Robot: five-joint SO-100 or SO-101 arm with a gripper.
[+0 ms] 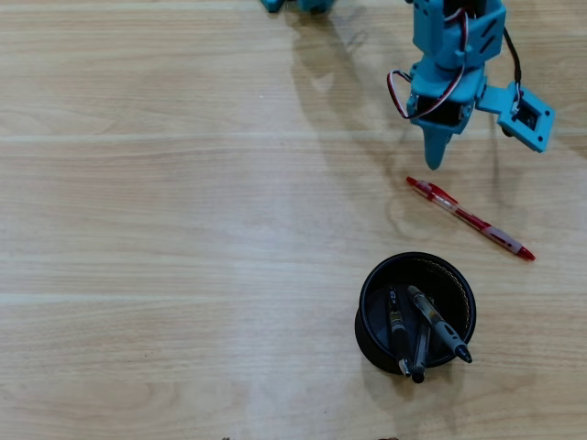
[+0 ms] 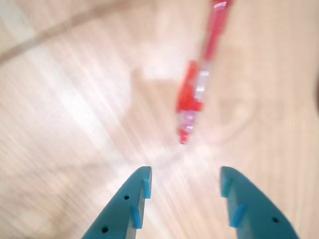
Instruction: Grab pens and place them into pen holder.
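A red pen [image 1: 470, 218] lies on the wooden table, slanting from upper left to lower right. In the wrist view it [image 2: 198, 84] is blurred, its tip pointing toward the fingers. My blue gripper [image 1: 437, 158] hangs just above the pen's upper-left end. In the wrist view the gripper [image 2: 185, 180] is open and empty, a little short of the pen's tip. The black pen holder [image 1: 371, 291] stands below the pen and holds three pens [image 1: 431, 321]: a dark one, a grey-clear one and one with a black cap.
The arm's body [image 1: 454, 55] and its camera mount [image 1: 527, 115] occupy the upper right of the overhead view. Bare wooden tabletop [image 1: 165, 229] stretches to the left.
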